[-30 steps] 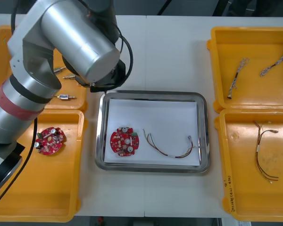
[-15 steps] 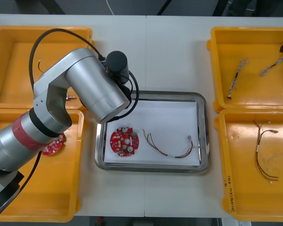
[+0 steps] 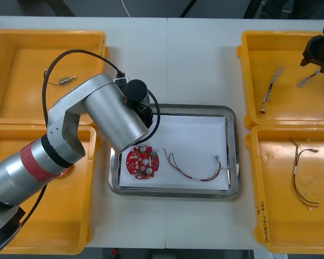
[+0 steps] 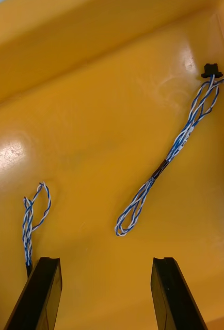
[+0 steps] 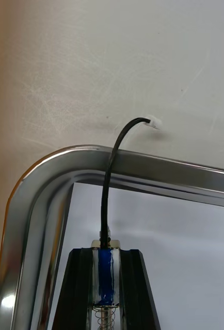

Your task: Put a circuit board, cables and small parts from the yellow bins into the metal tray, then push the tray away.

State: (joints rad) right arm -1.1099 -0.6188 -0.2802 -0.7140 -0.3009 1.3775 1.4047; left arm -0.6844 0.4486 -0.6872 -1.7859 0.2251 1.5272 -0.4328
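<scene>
The left arm (image 3: 105, 116) hides the metal tray's (image 3: 178, 109) far left corner

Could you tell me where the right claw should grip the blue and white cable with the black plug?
I'd grip the cable at its dark middle wrap, the open right claw coming straight down, turned across it. It lies flat and slanted on the bin floor, bare either side there.

The pale tabletop (image 3: 194, 59) fills the middle of the frame, with a thin seam (image 3: 167, 65) running down it from the top edge. Close up, its surface is scuffed with fine scratches. Dark floor (image 3: 97, 8) lies along the very top.
</scene>
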